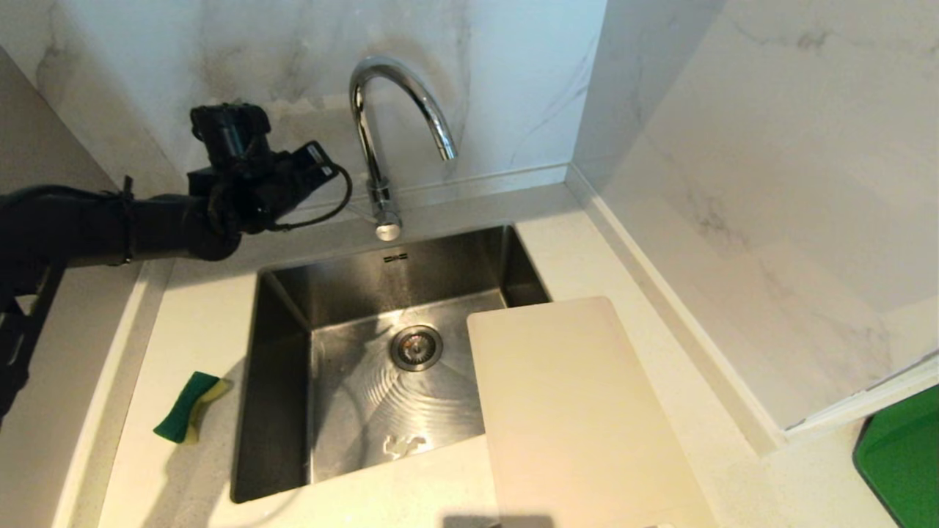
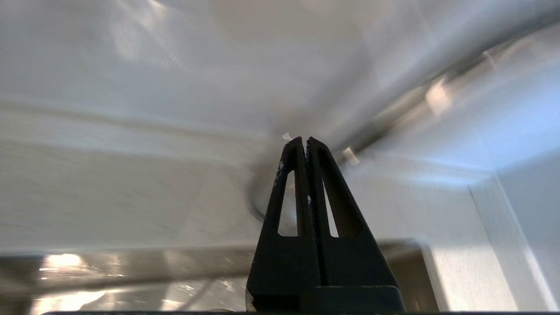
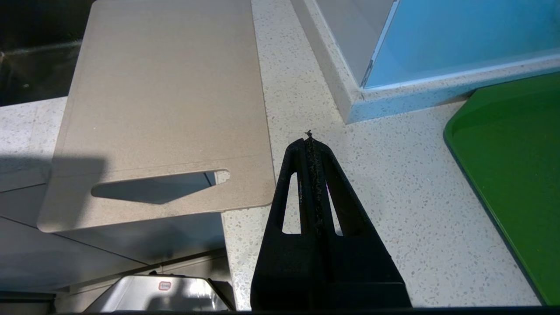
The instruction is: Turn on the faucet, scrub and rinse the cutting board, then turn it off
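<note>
The left gripper (image 2: 305,140) is raised over the back left corner of the bench (image 1: 205,330), close beside the faucet (image 1: 381,147), and its fingers (image 2: 326,175) are pressed together with nothing between them. In the left wrist view the closed tips point toward the blurred chrome stem of the faucet, very near it, though whether they touch it cannot be told. In the head view the left arm reaches in from the left edge, and its black wrist sits just left of the faucet's upright stem, above the rear rim of the sink (image 1: 279,381). The faucet stands at the back of the sink, its arched spout curving over the basin. The cutting board (image 1: 572,411) lies flat on the right side, its left portion hanging over the sink's right edge and the rest resting on the bench; in the right wrist view its handle slot sits at the near short end, which juts past the bench's front edge. The right gripper (image 3: 309,139) hangs over the speckled bench just beside that near corner of the board, apart from it, its fingers (image 3: 332,175) shut tight and empty. A green-and-yellow sponge (image 1: 189,407) lies on the bench left of the sink, and a green tray (image 3: 516,175) sits at the far right.
</note>
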You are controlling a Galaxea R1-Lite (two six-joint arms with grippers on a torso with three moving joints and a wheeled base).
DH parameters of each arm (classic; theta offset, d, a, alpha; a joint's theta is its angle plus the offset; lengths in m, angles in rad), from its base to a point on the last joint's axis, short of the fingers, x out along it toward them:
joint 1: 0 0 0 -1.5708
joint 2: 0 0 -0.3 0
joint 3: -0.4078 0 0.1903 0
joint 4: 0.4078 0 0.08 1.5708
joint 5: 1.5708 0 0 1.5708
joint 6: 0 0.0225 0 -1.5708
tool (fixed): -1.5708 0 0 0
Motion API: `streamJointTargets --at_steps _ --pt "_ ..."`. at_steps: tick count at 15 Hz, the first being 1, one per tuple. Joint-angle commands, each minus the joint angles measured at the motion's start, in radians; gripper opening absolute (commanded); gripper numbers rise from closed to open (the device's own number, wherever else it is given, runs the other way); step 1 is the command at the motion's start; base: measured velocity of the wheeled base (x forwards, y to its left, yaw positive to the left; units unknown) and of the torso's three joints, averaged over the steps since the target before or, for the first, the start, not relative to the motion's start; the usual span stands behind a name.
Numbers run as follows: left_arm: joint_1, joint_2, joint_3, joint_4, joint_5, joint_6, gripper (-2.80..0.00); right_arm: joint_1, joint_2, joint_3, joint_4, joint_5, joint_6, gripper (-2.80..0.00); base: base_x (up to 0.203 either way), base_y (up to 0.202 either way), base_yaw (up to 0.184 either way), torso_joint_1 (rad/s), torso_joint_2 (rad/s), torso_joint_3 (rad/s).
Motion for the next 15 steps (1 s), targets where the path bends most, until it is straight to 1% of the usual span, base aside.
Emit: streamJointTargets --at_steps 1,4,8,10,11,12,15 --pt "0.008 -0.102 0.006 0.019 -0.001 -0.004 -2.8 0.001 0.001 0.0 0.0 0.001 -0.001 -2.8 0.0 0.0 0.0 0.0 0.0 0.0" --pt "0.037 -0.163 0.018 0.072 0.0 -0.004 -2.8 0.001 0.001 0.0 0.0 0.001 -0.001 -2.8 0.0 0.0 0.0 0.0 0.0 0.0" --pt "0.092 -0.253 0.04 0.229 -0.001 0.008 -2.8 0.0 0.001 0.0 0.0 0.001 -0.001 -2.8 0.0 0.0 0.0 0.0 0.0 0.0" --pt "0.145 -0.295 0.094 0.251 -0.001 0.049 -2.8 0.002 0.001 0.002 0.0 0.001 -0.001 -2.8 0.0 0.0 0.0 0.0 0.0 0.0" --pt "0.176 -0.318 0.13 0.252 -0.011 0.067 -2.8 0.002 0.001 0.001 0.0 0.001 -0.001 -2.8 0.0 0.0 0.0 0.0 0.0 0.0" --pt "0.2 -0.34 0.158 0.252 -0.03 0.078 -2.8 0.001 0.001 0.0 0.0 0.001 -0.001 -2.8 0.0 0.0 0.0 0.0 0.0 0.0" --pt "0.32 -0.43 0.293 0.251 -0.149 0.116 -2.8 0.002 0.001 0.001 0.0 0.001 -0.001 -2.8 0.0 0.0 0.0 0.0 0.0 0.0"
